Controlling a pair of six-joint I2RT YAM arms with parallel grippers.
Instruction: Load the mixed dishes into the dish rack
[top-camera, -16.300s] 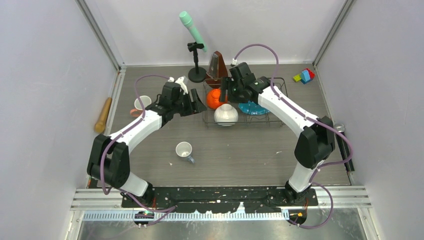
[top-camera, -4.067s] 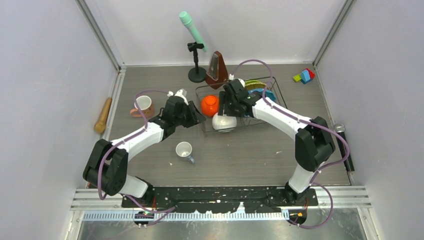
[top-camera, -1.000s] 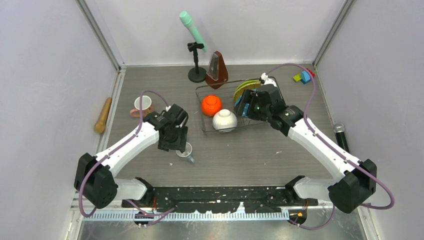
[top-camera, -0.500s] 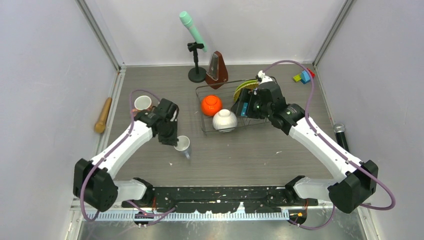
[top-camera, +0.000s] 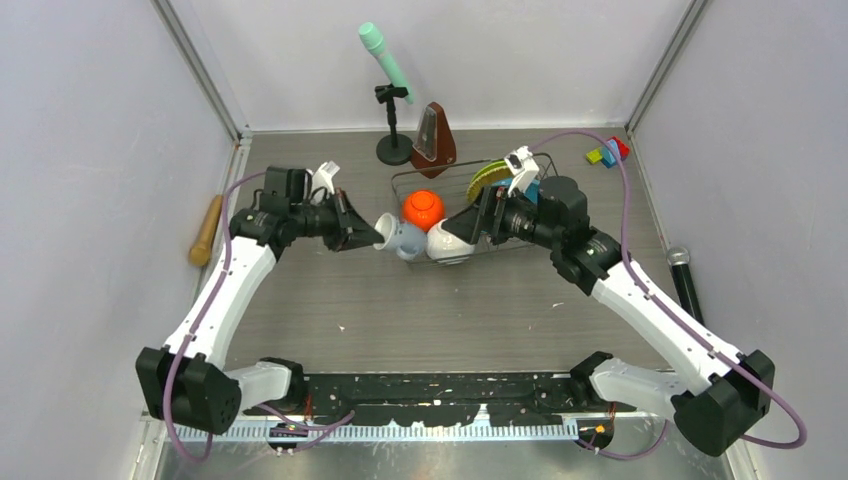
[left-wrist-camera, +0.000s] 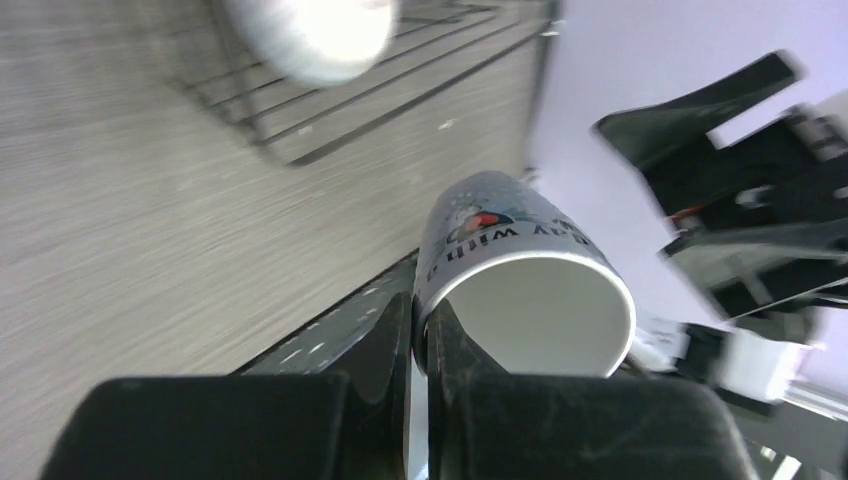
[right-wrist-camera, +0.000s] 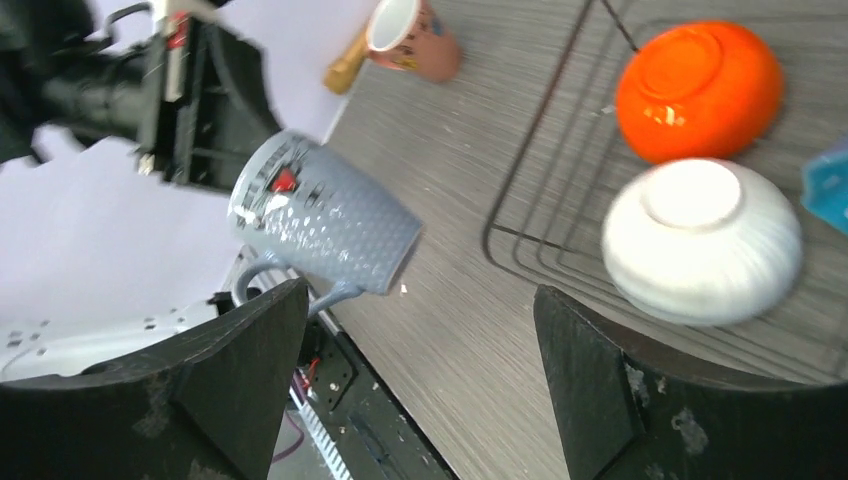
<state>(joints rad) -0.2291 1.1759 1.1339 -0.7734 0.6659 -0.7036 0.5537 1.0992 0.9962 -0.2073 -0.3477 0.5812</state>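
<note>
**Cup at the rack's edge, one mug left on the table**

My left gripper (top-camera: 368, 230) held the small cup (top-camera: 398, 237) by its rim, one finger inside the mouth and one outside; the cup lay on its side in the air, base leading, just at the 9 o'clock side of the dish rack (top-camera: 405, 246). My right gripper (top-camera: 478, 215) hung over the rack with its jaws spread wide and nothing between them, facing the cup across the white bowl (top-camera: 452, 240). The orange bowl (top-camera: 423, 210) sat upturned at 11 o'clock from the white one, and the lime-green plate (top-camera: 487, 175) stood in the prongs beyond; the pink mug (right-wrist-camera: 410, 35) waited on the table outside the rack.

I judged the step in hand to be loading the cup, whether directly or by passing it to my right; I could not tell which. A pass would next call for lifting it to my right gripper, closing that on it, then parting my left fingers; either way the mug would follow.
</note>
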